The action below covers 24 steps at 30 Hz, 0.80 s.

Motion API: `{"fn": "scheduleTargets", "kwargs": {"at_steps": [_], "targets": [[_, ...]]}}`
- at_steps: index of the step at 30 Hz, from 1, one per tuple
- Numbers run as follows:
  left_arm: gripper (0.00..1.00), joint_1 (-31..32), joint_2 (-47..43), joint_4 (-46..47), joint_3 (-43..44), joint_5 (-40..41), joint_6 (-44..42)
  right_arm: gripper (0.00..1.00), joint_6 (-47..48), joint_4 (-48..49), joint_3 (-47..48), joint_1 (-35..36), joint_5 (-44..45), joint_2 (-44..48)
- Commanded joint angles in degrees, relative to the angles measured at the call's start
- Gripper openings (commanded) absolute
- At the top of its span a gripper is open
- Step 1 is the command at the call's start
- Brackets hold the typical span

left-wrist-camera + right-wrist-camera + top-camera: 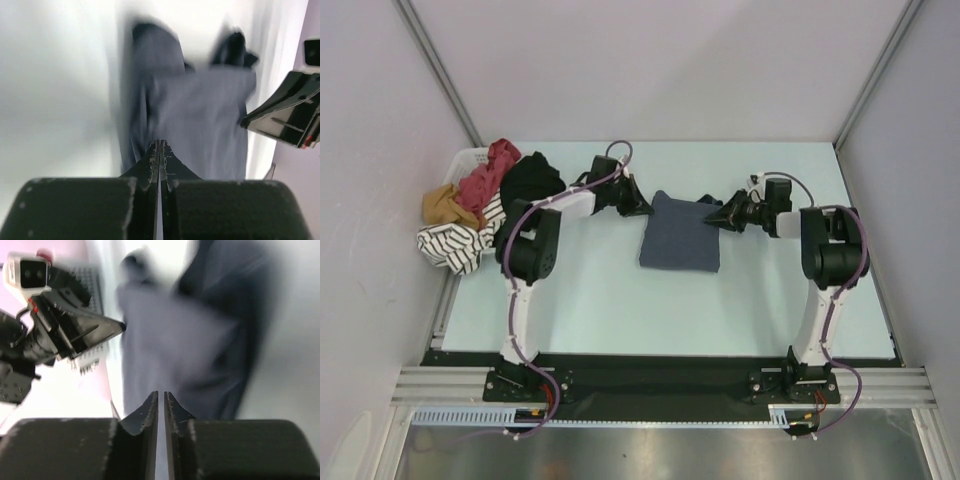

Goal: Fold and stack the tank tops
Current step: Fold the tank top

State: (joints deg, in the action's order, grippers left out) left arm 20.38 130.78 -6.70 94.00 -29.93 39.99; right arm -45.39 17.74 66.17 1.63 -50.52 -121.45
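Red tank top (498,165): crumpled on a heap of other clothes (460,235) at the far-left corner of the surface (620,300), partly over a white basket (465,158); unfolded.
Left gripper (643,209): at the far-left corner of the blue-grey top. Its fingers are pressed together, with no cloth showing between them, though the wrist view is blurred.
Blue-grey tank top (680,235): a flat, folded rectangle mid-surface, nearer the far edge than the near one.
Right gripper (709,218): at the top's far-right corner, closed to a thin slit with nothing seen in it.
Step in hand: the blue-grey top isn't finished; both grippers are taking hold of its far corners.
Next move: likely both grippers pinch the blue-grey top and lift it off the surface for another fold.
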Motion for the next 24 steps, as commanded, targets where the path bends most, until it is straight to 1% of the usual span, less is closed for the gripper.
{"fn": "scheduleTargets", "kwargs": {"at_steps": [1,2,3,4,5,6,9,11,13,14,16,17,18,21,22,24], "targets": [[0.0,1.15,-14.22,2.39,-7.49,-0.47,-3.78,0.12,4.51,0.74,-3.85,2.5,-4.67,10.6],[0.0,1.59,-16.24,4.74,-9.77,-1.43,-3.25,0.1,5.65,-0.24,-5.86,3.2,-4.93,13.92],[0.0,2.81,-18.09,5.81,-14.41,-2.66,-2.99,0.09,7.14,-1.38,-6.75,4.77,-5.2,15.35],[0.0,3.52,-21.85,6.52,-16.63,-2.67,-2.81,0.08,8.46,-4.52,-7.45,5.66,-4.94,16.84],[0.0,4.31,-23.36,8.35,-18.83,-2.41,-2.2,0.08,10.82,-5.86,-8.94,6.36,-4.94,18.77],[0.0,5.79,-26.16,9.15,-22.94,-2.67,-2.02,0.08,11.37,-6.57,-9.74,6.98,-5.11,19.49],[0.0,8.61,-28.99,11.7,-29.54,-2.5,-1.06,0.08,11.55,-5.97,-13.42,8.65,-6.43,19.41],[0.0,9.58,-28.66,13.29,-31.5,-3.02,-0.88,0.06,11.72,-4.38,-14.84,8.39,-7.48,17.66],[0.0,10.03,-25.94,13.12,-32.73,-3.46,-1.31,0.05,12.08,-2.72,-16.6,7.87,-7.92,13.71],[0.0,9.94,-24.8,13.99,-33.17,-5.81,-1.4,0.03,11.55,-0.71,-17.38,7.25,-8.62,12.48],[0.0,8.54,-21.55,14.61,-35.01,-7.33,-1.4,0.02,8.39,4.82,-20.1,6.64,-9.33,9.58],[0.0,7.84,-21.01,15.65,-36.07,-7.42,-1.49,0.02,8.12,5.2,-20.55,5.85,-9.07,8.95],[0.0,6.53,-20.57,16.19,-38.25,-7.16,-1.58,0.01,8.21,5.12,-20.9,5.32,-8.63,8.43],[0.0,4.94,-21.87,15.58,-40.99,-5.76,-2.98,0.0,9.96,0.47,-21.26,3.04,-5.73,7.54],[0.0,4.76,-22.49,15.05,-41.35,-5.05,-3.25,0.0,10.84,-1.72,-21.35,2.42,-3.81,7.72],[0.0,4.76,-24.86,12.77,-42.05,-2.43,-4.3,0.01,11.11,-2.7,-22.75,0.49,-2.31,9.82]]}}
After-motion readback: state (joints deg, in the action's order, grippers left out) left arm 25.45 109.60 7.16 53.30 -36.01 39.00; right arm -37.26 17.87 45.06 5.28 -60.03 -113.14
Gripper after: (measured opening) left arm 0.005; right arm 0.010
